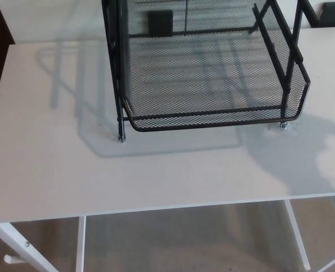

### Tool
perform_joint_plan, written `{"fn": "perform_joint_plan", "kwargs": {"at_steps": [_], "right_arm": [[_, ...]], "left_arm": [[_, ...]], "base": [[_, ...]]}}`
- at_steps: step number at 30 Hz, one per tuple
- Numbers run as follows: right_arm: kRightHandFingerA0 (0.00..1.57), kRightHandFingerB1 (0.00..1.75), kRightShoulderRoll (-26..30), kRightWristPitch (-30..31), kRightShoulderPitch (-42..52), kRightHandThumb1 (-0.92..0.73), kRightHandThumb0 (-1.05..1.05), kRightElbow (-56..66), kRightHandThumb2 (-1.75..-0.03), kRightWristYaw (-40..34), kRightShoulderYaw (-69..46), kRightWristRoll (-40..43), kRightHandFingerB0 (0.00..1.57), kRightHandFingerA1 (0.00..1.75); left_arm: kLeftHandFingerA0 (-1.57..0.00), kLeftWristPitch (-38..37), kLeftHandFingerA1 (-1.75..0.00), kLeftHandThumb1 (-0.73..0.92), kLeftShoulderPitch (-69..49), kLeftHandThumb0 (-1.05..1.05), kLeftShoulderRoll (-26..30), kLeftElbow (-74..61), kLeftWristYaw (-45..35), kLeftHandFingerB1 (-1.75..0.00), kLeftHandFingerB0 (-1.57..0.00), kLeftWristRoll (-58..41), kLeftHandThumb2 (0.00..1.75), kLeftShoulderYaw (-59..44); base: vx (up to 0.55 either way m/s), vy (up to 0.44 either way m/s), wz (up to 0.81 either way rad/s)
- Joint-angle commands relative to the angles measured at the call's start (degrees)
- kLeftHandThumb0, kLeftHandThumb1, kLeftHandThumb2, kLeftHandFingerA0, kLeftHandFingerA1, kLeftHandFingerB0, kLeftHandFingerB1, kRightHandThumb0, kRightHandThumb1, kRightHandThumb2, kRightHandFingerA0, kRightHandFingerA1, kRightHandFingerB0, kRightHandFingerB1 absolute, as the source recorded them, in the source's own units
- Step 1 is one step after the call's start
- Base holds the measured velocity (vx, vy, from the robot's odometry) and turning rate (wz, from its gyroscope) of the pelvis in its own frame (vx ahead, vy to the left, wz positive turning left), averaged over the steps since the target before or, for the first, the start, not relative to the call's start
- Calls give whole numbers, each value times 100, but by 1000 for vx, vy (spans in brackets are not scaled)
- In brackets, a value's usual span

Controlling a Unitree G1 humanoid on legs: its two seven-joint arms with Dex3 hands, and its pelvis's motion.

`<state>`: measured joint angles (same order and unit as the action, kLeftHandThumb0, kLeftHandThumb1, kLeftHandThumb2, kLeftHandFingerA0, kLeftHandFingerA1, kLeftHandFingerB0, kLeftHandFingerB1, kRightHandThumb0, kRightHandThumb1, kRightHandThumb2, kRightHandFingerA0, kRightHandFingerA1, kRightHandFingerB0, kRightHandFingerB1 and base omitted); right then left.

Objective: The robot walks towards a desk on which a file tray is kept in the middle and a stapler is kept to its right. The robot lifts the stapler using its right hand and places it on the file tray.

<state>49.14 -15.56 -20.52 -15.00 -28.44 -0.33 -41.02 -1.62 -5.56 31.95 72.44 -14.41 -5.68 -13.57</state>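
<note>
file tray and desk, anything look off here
Nothing spilled, bent or askew: the file tray stands level on the desk. Only a broad shadow falls on the desk to the tray's right, its source out of view.

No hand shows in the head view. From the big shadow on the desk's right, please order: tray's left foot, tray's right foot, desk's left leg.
1. tray's right foot, beside the shadow.
2. tray's left foot, left of centre.
3. desk's left leg, bottom left corner.
</note>
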Motion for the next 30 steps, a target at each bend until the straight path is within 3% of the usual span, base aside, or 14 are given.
{"fn": "perform_joint_plan", "kwargs": {"at_steps": [1,3,5,6,8,10,11,15,16,17,21,25,27,30], "right_arm": [[93,158,-140,-10,-379,-51,-11,435,-96,281,-110,182,74,175],[124,126,-229,-154,-677,-45,-11,432,-104,169,-7,75,102,137],[92,160,-321,-45,-827,-54,-13,524,-101,261,19,23,73,175],[92,165,-369,-63,-952,-52,-14,556,-101,367,65,62,68,175],[92,165,-393,-68,-974,-52,-14,560,-101,401,53,53,68,175],[90,162,-727,166,-1383,-56,-19,856,-103,750,267,41,68,175],[90,158,-816,155,-1544,-53,-15,903,-104,799,367,-27,74,172],[88,156,-1296,509,-1845,-44,-13,1197,-109,1216,687,-125,74,170],[92,148,-1454,525,-1925,-48,-14,1212,-105,1267,794,-162,69,169],[98,88,-1544,519,-2009,-49,-16,1146,-96,1186,908,-321,94,122],[95,158,-1975,491,-2241,-49,-16,992,-107,1158,1248,-490,77,174],[96,155,-2345,654,-2345,-52,-20,883,-101,1541,1581,-555,80,171],[106,141,-2560,711,-2237,-56,-17,831,-105,1882,1777,-413,87,130],[97,106,-2630,967,-2233,-60,-25,848,-81,2258,1958,-585,85,155]], "left_arm": [[-51,-247,-94,73,-51,-104,122,-33,3,-67,-5,94,134,-6],[-49,-194,-94,73,-41,-105,114,-25,-8,-68,-5,53,134,-48],[-50,-193,-94,73,-50,-104,112,-48,-21,-69,-7,37,134,-67],[-36,-164,-100,92,-34,-105,119,-37,6,-79,-11,47,81,-67],[-36,-159,-100,92,-32,-105,118,-37,8,-79,-11,53,81,-73],[-53,-212,-96,73,-52,-104,131,-73,9,-69,-7,79,135,-55],[-37,-205,-98,92,-36,-105,113,-68,29,-78,-12,95,82,-40],[-31,-146,-105,92,-29,-105,87,-50,-13,-82,-9,17,81,-124],[-48,-153,-94,73,-48,-104,95,-84,-37,-67,-5,34,133,-116],[-49,-169,-94,73,-50,-105,95,-89,-7,-66,-7,66,135,-93],[-48,-266,-94,71,-67,-105,83,-90,-39,-68,-4,92,134,-71],[-47,-135,-94,72,-70,-105,58,-130,-100,-69,-6,-56,133,-226],[-50,-174,-95,71,-75,-105,72,-127,-40,-67,-4,72,134,-128],[-52,-174,-96,70,-47,-105,55,-111,-59,-67,-5,54,133,-145]], "base": [[0,0,0],[0,0,0],[0,0,0],[0,0,0],[0,0,0],[0,0,0],[0,0,0],[0,0,0],[0,0,0],[0,0,0],[0,0,0],[0,0,0],[0,0,0],[0,0,0]]}}
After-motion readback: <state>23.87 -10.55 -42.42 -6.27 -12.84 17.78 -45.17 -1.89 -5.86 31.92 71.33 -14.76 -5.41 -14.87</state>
